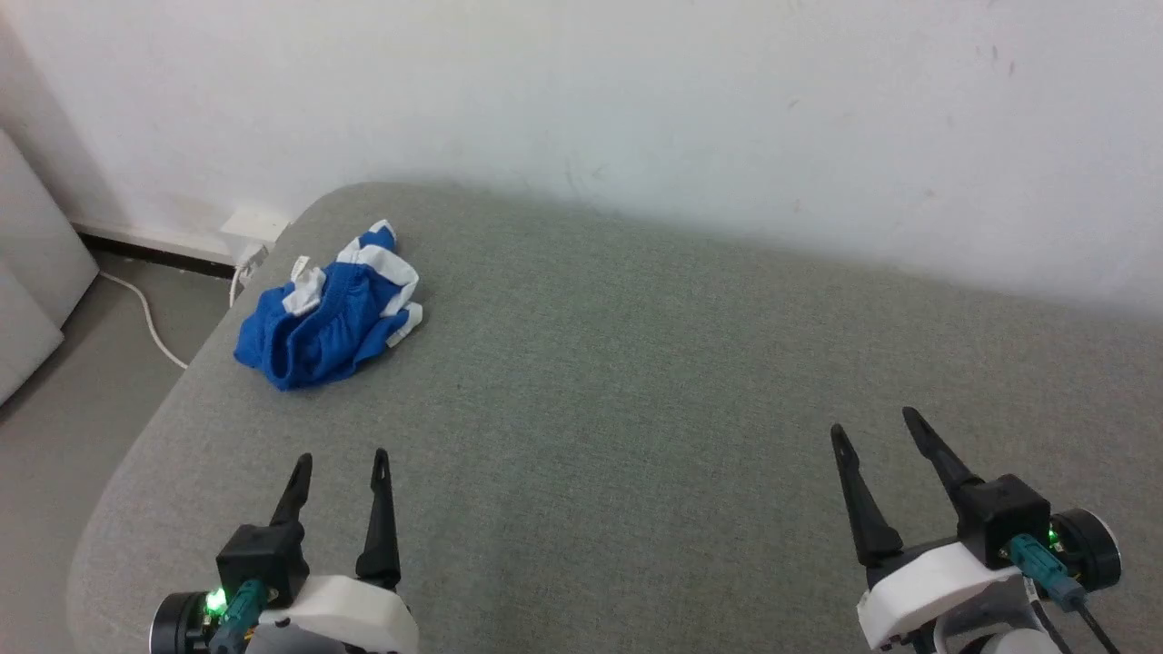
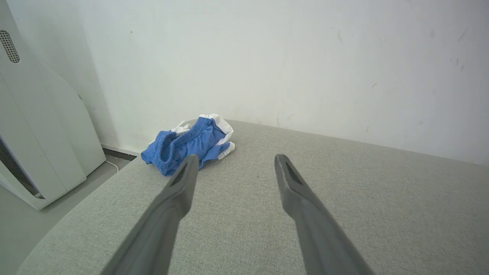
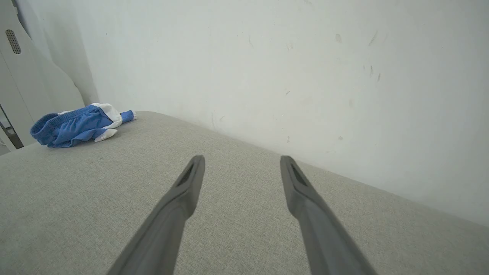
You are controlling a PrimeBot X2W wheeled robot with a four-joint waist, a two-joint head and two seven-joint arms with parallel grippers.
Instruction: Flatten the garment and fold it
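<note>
The garment (image 1: 329, 309) is a crumpled heap of bright blue shorts with white trim, lying near the far left corner of the grey fabric surface (image 1: 636, 381). My left gripper (image 1: 342, 460) is open above the near left of the surface, well short of the garment. From the left wrist the garment (image 2: 191, 143) sits ahead and slightly left of the open left gripper (image 2: 237, 160). My right gripper (image 1: 874, 421) is open at the near right, empty. In the right wrist view the garment (image 3: 78, 125) lies far off to the left of the open right gripper (image 3: 242, 159).
A white wall (image 1: 690, 109) runs close behind the surface. To the left, the surface's rounded edge drops to the floor (image 1: 54, 436), where a white cable (image 1: 154, 331) and a wall socket (image 1: 254, 227) sit. A white appliance (image 2: 34, 126) stands on the floor left of the surface.
</note>
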